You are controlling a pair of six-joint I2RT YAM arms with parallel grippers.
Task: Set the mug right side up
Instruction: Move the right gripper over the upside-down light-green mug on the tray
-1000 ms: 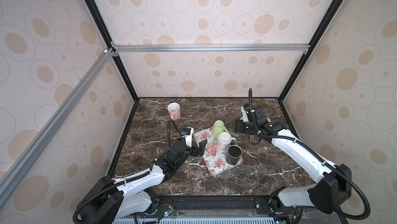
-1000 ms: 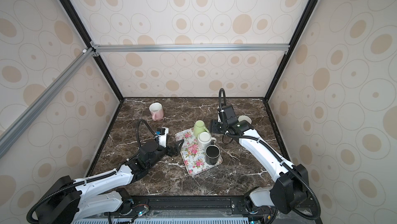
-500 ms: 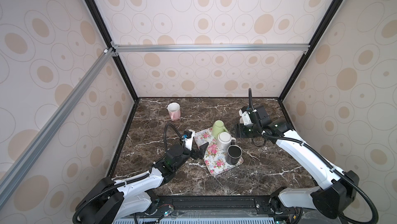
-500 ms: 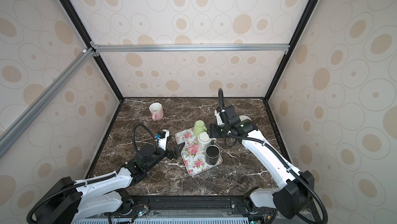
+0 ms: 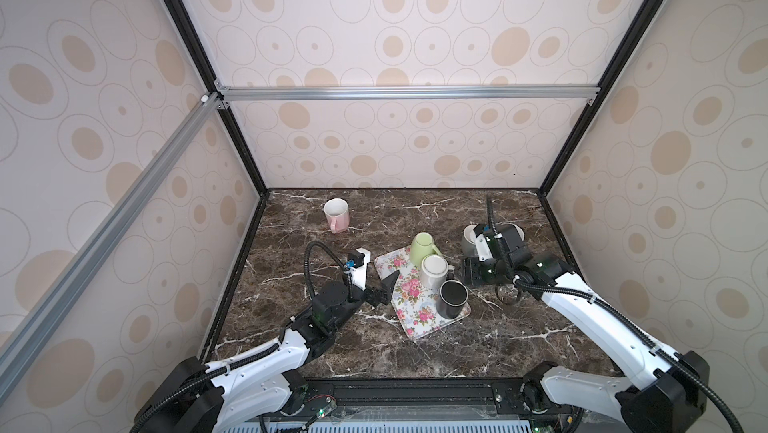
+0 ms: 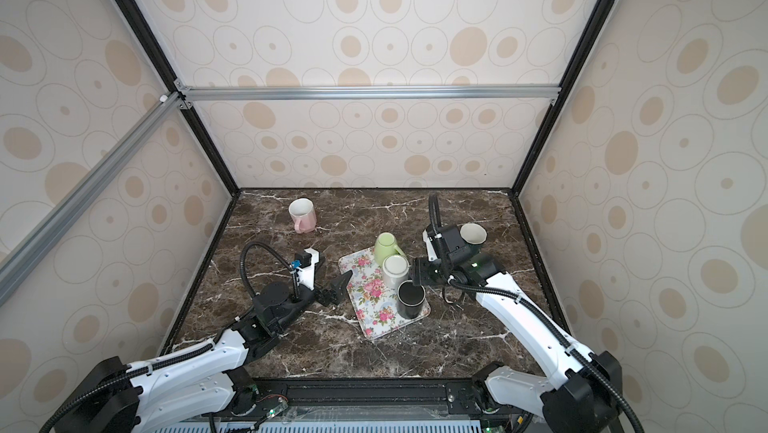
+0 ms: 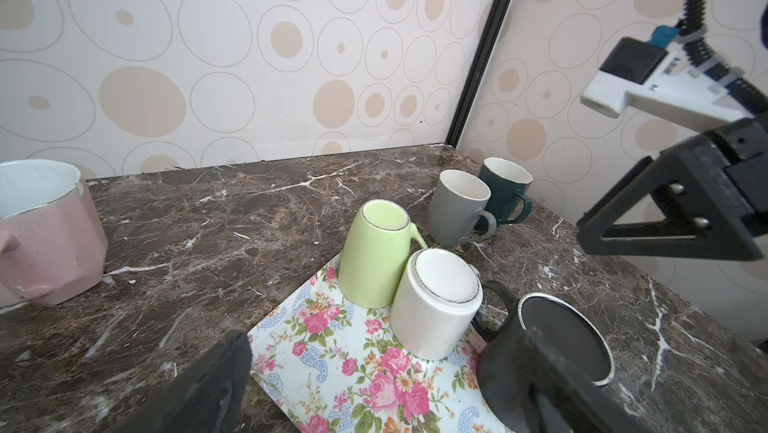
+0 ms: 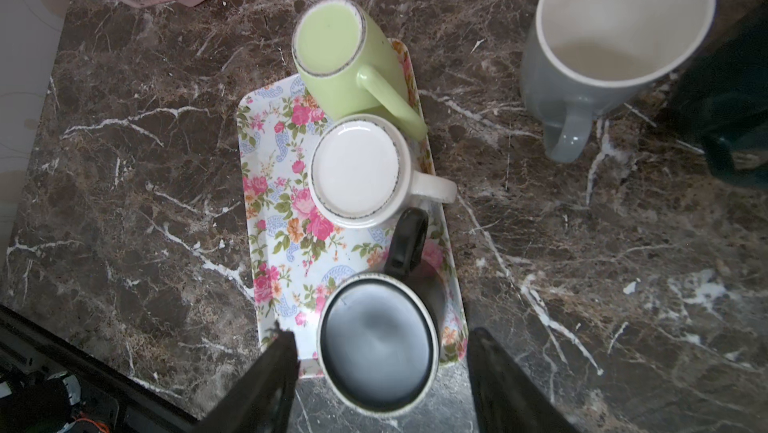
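Three mugs stand bottom up on the floral tray [image 5: 409,306]: a green mug [image 5: 422,247], a white mug [image 5: 433,271] and a black mug [image 5: 453,298] [image 8: 378,348]. My right gripper [image 5: 468,275] [image 6: 419,273] hangs open above the tray's right edge. In the right wrist view its fingers [image 8: 282,372] stand either side of the black mug below, apart from it. My left gripper [image 5: 384,290] [image 7: 374,393] is open and raised at the tray's left edge, holding nothing.
A pink mug [image 5: 336,214] stands upright at the back left. A grey mug [image 8: 615,36] and a dark teal mug [image 7: 505,190] stand upright at the back right, partly hidden behind my right wrist in both top views. Patterned walls enclose the marble table [image 5: 332,348].
My right gripper has come from beside the back-right mugs toward the front, over the tray's right edge by the black mug. The left gripper has barely shifted.
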